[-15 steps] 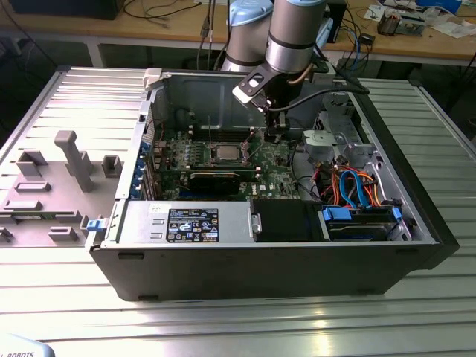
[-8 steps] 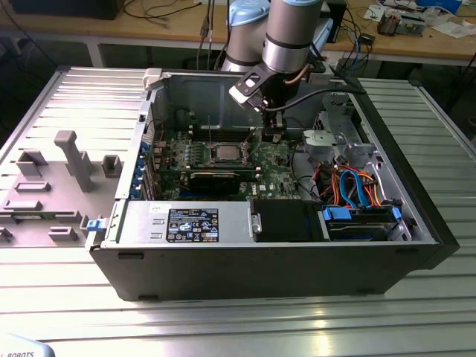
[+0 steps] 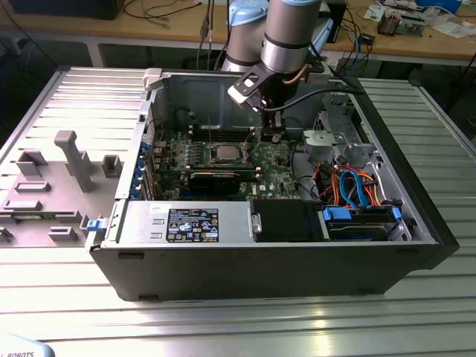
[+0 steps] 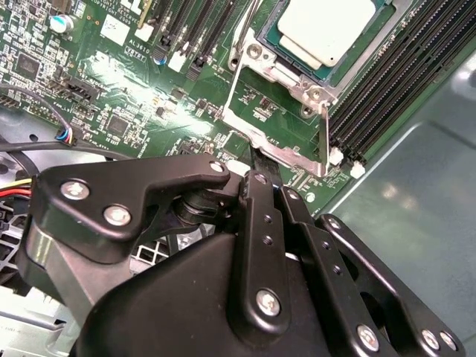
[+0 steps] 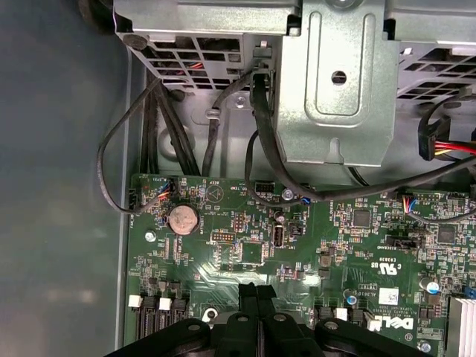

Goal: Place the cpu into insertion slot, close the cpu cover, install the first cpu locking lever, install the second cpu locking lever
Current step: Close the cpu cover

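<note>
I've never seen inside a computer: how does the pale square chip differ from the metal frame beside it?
The cpu is a solid square with a pale metal top; the cpu cover is a thin frame with a large window showing green board through it. The cpu lies in the insertion slot; the cpu cover is swung open, off the slot. The gripper is at the cover's edge, not the cpu. Both are square, silvery metal.

The premises presented as a robotics laboratory or electronics workshop. An opened computer case (image 3: 260, 271) sat on a ribbed metal table (image 3: 223, 327); grey fixture blocks (image 3: 71, 156) stood beside it, and a wooden bench (image 3: 67, 28) behind carried loose cables (image 3: 156, 9) and small devices (image 3: 401, 22).
</note>
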Robot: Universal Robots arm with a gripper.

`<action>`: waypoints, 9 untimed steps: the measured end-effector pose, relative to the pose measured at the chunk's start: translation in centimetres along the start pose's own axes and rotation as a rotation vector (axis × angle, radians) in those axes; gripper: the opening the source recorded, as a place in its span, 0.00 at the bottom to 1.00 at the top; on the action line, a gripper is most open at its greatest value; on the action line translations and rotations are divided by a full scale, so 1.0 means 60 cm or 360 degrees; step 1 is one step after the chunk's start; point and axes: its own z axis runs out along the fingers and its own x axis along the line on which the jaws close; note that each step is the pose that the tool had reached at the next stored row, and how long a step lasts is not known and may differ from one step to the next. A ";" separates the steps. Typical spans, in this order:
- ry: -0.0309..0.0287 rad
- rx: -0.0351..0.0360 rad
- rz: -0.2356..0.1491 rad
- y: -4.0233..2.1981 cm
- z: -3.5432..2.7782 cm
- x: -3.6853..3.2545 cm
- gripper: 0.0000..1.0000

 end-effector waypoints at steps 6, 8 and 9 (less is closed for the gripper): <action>0.00000 0.0000 0.0000 -0.001 0.000 0.000 0.11; 0.00000 0.0000 0.0000 -0.003 0.000 0.000 0.11; 0.00000 0.0000 0.0000 -0.004 0.000 0.000 0.11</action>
